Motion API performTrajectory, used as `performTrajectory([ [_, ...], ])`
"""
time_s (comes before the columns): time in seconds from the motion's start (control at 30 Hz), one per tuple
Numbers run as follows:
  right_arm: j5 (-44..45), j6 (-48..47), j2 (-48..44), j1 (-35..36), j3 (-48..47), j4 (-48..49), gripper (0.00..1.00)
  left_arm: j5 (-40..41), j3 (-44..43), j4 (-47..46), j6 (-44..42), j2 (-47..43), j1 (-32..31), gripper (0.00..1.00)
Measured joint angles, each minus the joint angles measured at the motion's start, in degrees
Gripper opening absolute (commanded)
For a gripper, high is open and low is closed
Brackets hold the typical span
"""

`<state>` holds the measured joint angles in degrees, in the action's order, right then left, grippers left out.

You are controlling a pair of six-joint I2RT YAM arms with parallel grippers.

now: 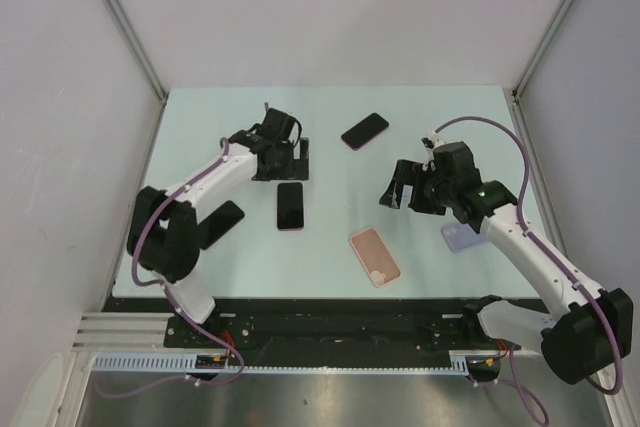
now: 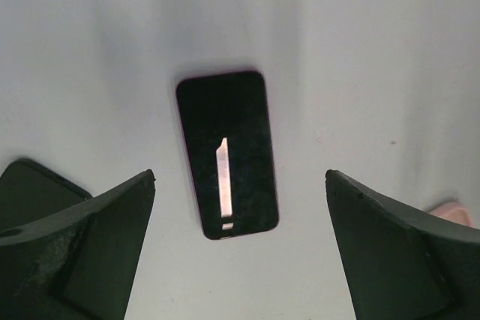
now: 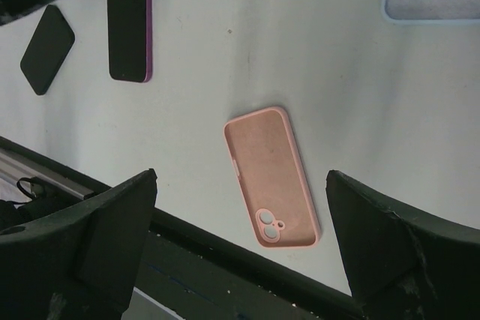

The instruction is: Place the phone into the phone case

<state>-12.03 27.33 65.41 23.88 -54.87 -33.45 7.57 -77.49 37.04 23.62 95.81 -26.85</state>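
Observation:
A black phone with a purple edge (image 1: pixel 290 206) lies flat, screen up, on the pale table. My left gripper (image 1: pixel 281 164) hovers just behind it, open and empty. In the left wrist view the phone (image 2: pixel 227 155) lies between and beyond the spread fingers (image 2: pixel 82 245). An empty pink phone case (image 1: pixel 374 256) lies inside-up near the front edge. My right gripper (image 1: pixel 403 196) is open and empty, above and behind the case. In the right wrist view the pink case (image 3: pixel 271 177) sits between the jaws, with the phone (image 3: pixel 129 20) at the upper left.
A second black phone (image 1: pixel 365 131) lies at the back. A black phone or case (image 1: pixel 222 223) lies front left, by the left arm's base. A light blue case (image 1: pixel 460 238) sits partly under the right arm. The black front rail (image 3: pixel 187 245) borders the table.

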Motion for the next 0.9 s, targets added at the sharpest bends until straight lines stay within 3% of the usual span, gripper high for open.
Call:
performTrajectory([
  [0.23,-1.8,-0.5,-2.7,0.0,2.4,1.4,0.99,0.4,0.2,3.4,-0.4,7.3,0.0,0.98],
  [0.73,-4.9,-0.9,-3.1,-0.5,5.3,4.1,0.97,0.0,3.7,0.9,-0.2,11.3,-2.6,0.97],
  [0.9,-5.1,-0.9,-3.1,-1.0,5.4,4.7,0.97,0.0,5.0,0.3,-0.1,12.9,-3.2,0.91],
])
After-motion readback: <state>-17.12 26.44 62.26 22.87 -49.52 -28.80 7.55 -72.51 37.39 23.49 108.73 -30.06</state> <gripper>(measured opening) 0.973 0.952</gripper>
